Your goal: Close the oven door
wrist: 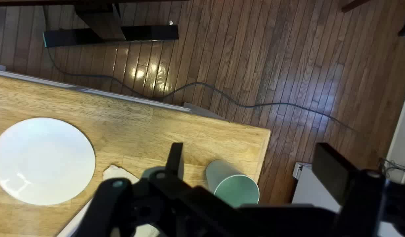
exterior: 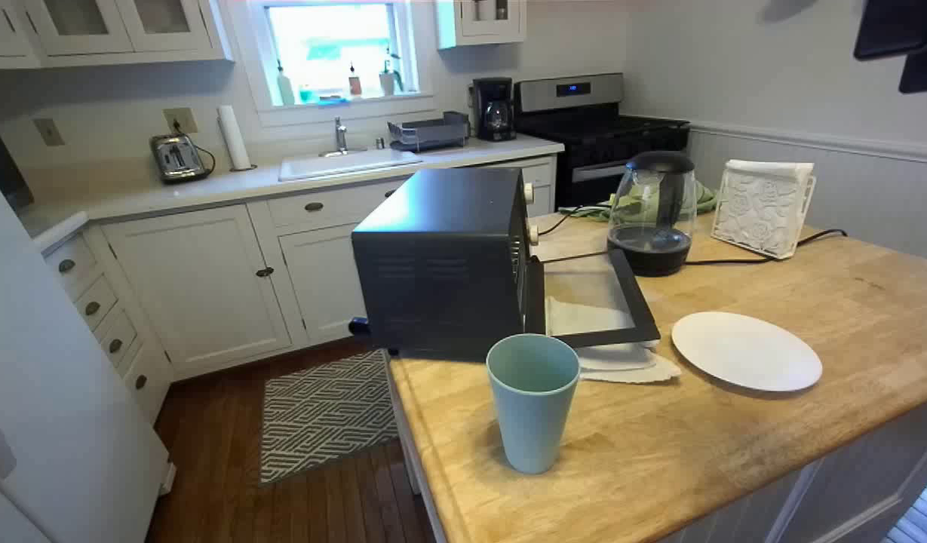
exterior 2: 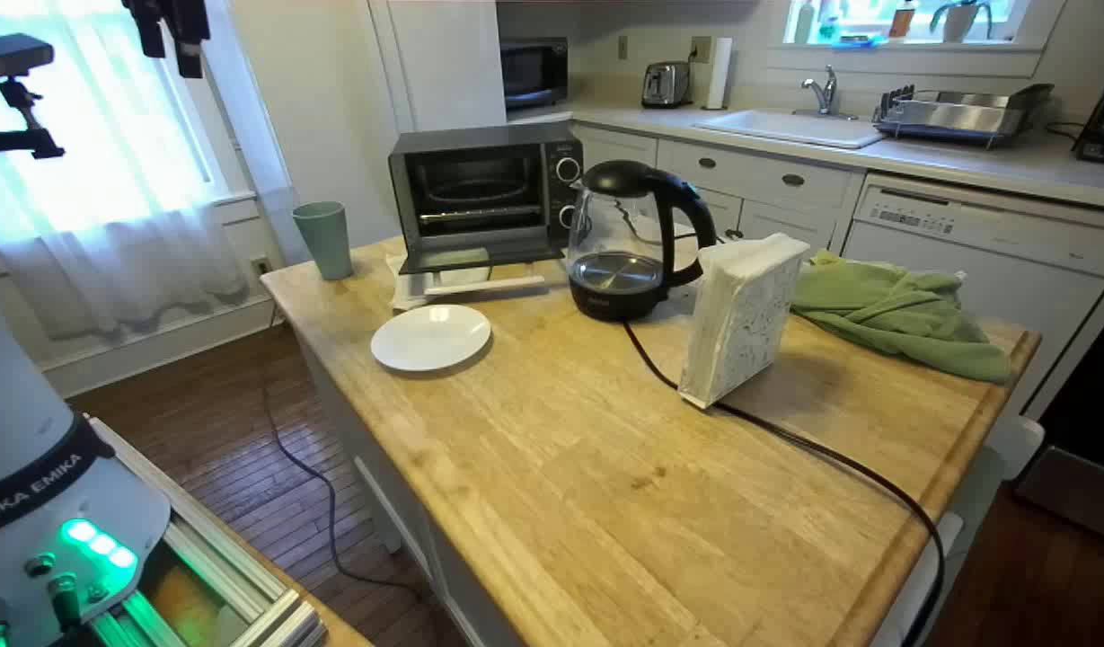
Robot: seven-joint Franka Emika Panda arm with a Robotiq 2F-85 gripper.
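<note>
The black countertop oven (exterior: 440,290) stands on the wooden island; its front shows in an exterior view (exterior 2: 480,139). The oven door (exterior: 587,290) is folded down, lying roughly flat in front of the oven, so the dark inside shows; it also appears in an exterior view (exterior 2: 484,253). My gripper (wrist: 249,148) is open and empty, high above the island's corner, apart from oven and door. It hangs at the top left in an exterior view (exterior 2: 172,54). Dark finger parts show at the top right in an exterior view (exterior: 897,38). The wrist view does not clearly show the oven.
A teal cup (exterior: 533,407) stands beside the oven, below my gripper in the wrist view (wrist: 233,184). A white plate (exterior: 746,351) lies in front of the door. A glass kettle (exterior: 652,219) stands close to the door's far corner. A napkin holder (exterior: 763,207) stands beyond.
</note>
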